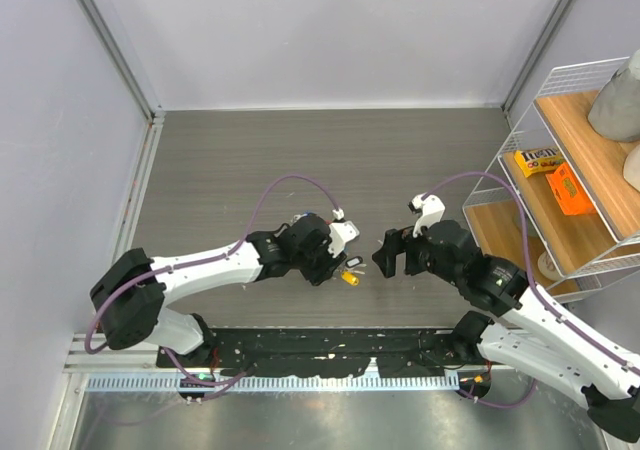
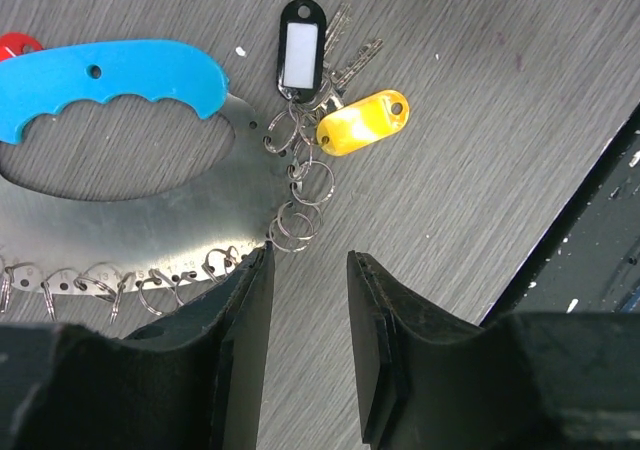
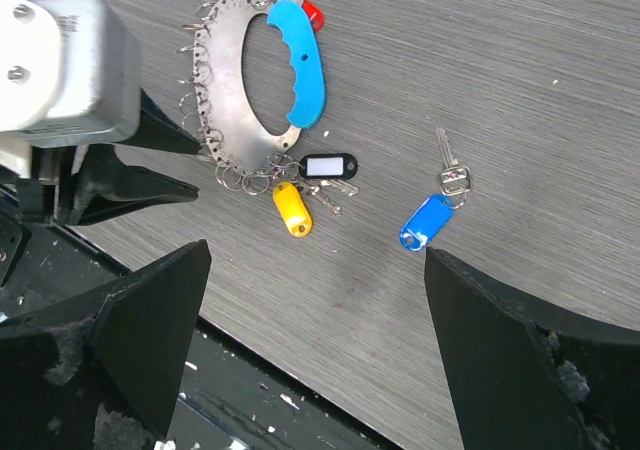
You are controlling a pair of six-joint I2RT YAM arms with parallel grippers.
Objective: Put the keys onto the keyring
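Note:
The keyring (image 3: 232, 90) is a flat silvery loop with a light-blue band (image 3: 300, 62) and small rings along its edge, lying on the table. A white tag in a black frame (image 3: 327, 165), a yellow tag (image 3: 292, 210) and their silver keys hang on rings at its near end. A red tag (image 3: 313, 15) sits at the far end. A loose key with a blue tag (image 3: 427, 221) lies to the right, apart from the keyring. My left gripper (image 2: 310, 255) is open, its left fingertip (image 2: 262, 270) at the keyring's ringed edge (image 2: 120, 240). My right gripper (image 3: 318, 252) is wide open and empty above the table.
A wire shelf (image 1: 560, 170) with a yellow packet (image 1: 536, 160) and an orange box (image 1: 567, 189) stands at the right. Grey walls close in the back and left. A black strip (image 1: 330, 350) runs along the near table edge by the arm bases.

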